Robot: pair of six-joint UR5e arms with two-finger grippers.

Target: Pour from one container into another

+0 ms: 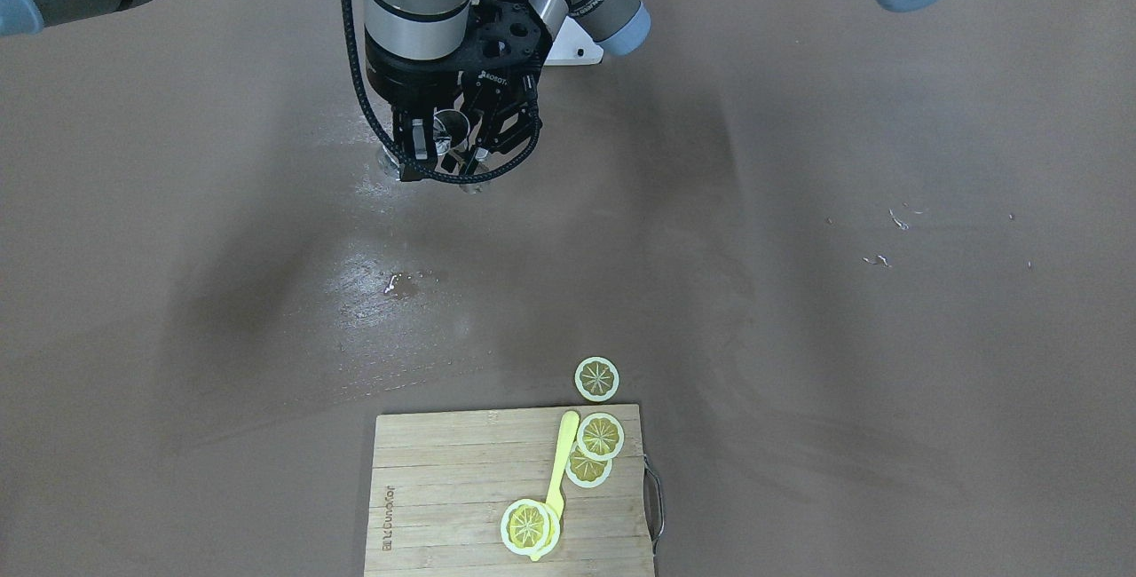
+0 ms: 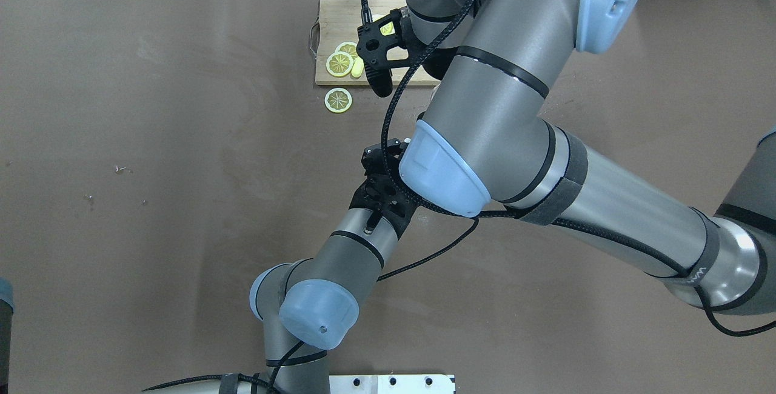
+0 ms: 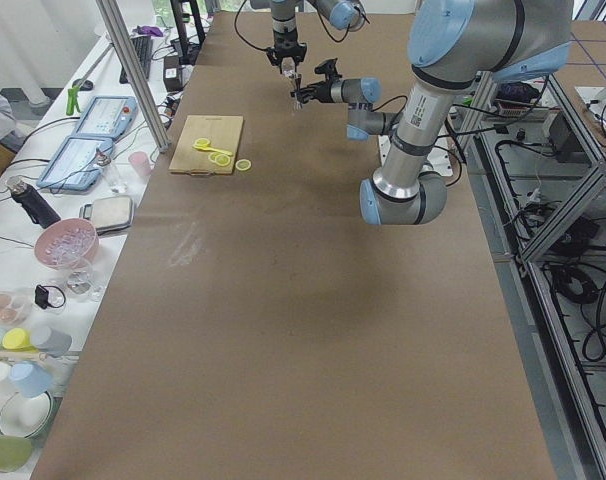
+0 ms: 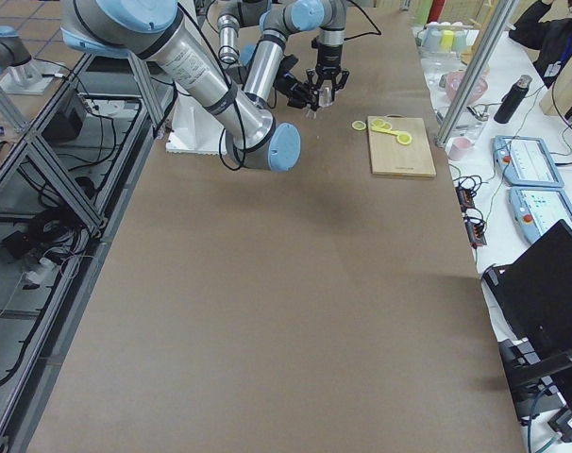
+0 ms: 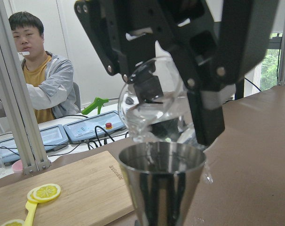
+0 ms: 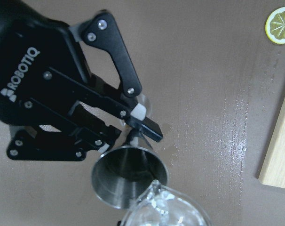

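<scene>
The steel jigger (image 5: 161, 181) stands upright close to the left wrist camera. My left gripper (image 6: 133, 134) is shut on its narrow waist, seen from above in the right wrist view. The clear glass tumbler (image 5: 154, 106) hangs tilted just above it, its lip (image 6: 154, 186) over the rim of the jigger (image 6: 128, 181). My right gripper (image 5: 170, 103) is shut on the tumbler, one finger on each side. Clear liquid shows in the tumbler. In the front-facing view both grippers meet near the robot's base, around the tumbler (image 1: 453, 126).
A wooden cutting board (image 1: 444, 488) with lemon slices and a yellow utensil (image 1: 559, 462) lies at the table's far edge. One loose lemon slice (image 1: 596, 379) lies beside it. A wet patch (image 1: 390, 284) marks the brown table. A person (image 5: 36, 80) sits beyond the table.
</scene>
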